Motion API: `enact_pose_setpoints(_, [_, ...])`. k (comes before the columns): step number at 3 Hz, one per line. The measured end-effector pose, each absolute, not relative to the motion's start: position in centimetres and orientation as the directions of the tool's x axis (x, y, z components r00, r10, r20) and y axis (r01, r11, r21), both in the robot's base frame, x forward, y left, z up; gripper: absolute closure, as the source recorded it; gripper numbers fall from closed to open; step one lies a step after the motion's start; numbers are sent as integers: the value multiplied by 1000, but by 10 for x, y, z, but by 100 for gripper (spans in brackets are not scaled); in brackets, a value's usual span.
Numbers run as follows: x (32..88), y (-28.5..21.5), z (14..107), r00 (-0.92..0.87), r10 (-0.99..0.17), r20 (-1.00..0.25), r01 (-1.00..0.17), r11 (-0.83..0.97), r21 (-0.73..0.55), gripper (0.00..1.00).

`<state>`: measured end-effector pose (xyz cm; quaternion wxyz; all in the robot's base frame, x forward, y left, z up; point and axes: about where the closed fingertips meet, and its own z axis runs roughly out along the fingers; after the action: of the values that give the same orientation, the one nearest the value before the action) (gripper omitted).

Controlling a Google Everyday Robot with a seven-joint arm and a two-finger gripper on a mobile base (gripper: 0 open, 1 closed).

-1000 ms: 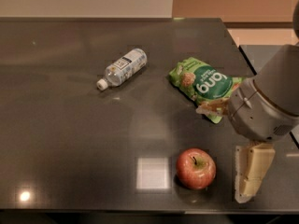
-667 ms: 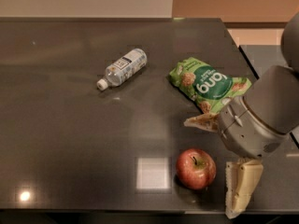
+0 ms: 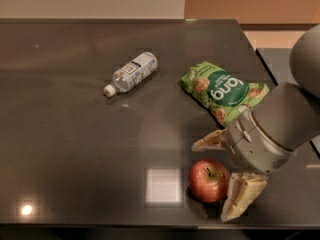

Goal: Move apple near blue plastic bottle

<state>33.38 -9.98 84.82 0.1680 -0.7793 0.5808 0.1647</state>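
The red apple (image 3: 208, 180) with a yellow-green patch at its stem sits on the dark table (image 3: 75, 149) near the front edge, right of middle. The blue plastic bottle (image 3: 131, 73) lies on its side at the back left of middle, white cap toward the front left. My gripper (image 3: 222, 176) is open, low over the table at the apple's right. One finger (image 3: 210, 141) is just behind the apple. The other finger (image 3: 241, 196) is close against its right front side.
A green snack bag (image 3: 223, 90) lies behind the gripper, right of the bottle, partly covered by my arm (image 3: 282, 129). The table's front edge runs just below the apple. A bright light patch (image 3: 163, 185) reflects left of the apple.
My gripper has moved left and down toward the apple, so its fingers now stand on either side of it. The apple, bottle and bag have not moved.
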Motion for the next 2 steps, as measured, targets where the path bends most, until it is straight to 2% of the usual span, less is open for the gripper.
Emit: enact_pose_setpoints(2, [353,-93,857,243,-847,-472,-970,-227,-92,67])
